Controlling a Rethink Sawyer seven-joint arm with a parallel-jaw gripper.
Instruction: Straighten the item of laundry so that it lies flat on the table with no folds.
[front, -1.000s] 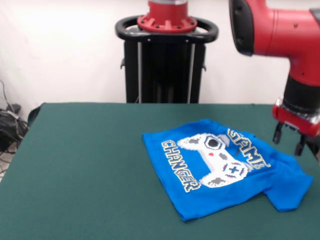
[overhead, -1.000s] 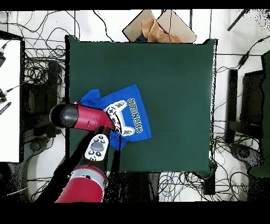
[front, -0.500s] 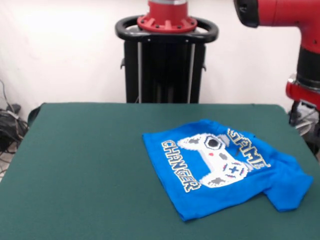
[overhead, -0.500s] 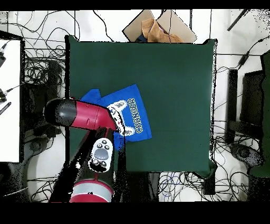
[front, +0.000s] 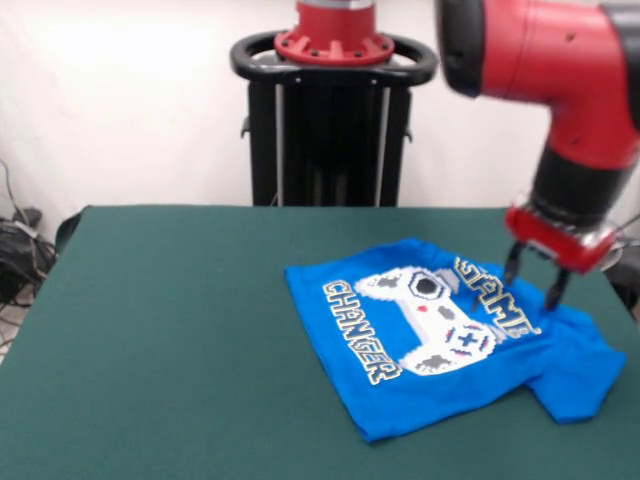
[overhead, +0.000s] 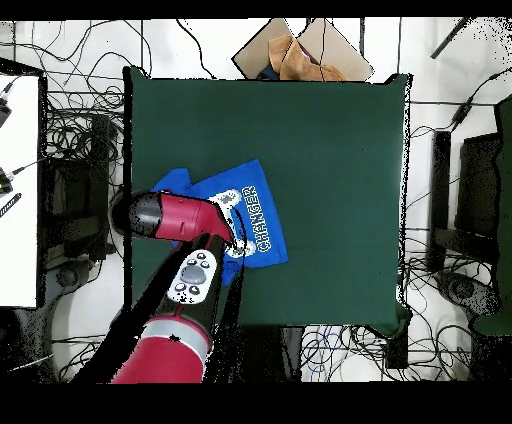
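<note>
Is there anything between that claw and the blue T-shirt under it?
Nothing. In the front view the open claw hangs just above the bright blue game-controller T-shirt on the dark green felt table, with only air between them.

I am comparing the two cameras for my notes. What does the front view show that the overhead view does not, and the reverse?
Only the front view shows the gripper itself, jaws open, above the T-shirt's "GAME" lettering, and the black pedestal behind the table.

Only the overhead view shows the whole table outline, the cables on the floor around it and a cardboard box beyond the far edge; there the arm covers part of the shirt.

Both show the blue shirt on the green table, with the "CHANGER" lettering readable and the red arm over the shirt.
</note>
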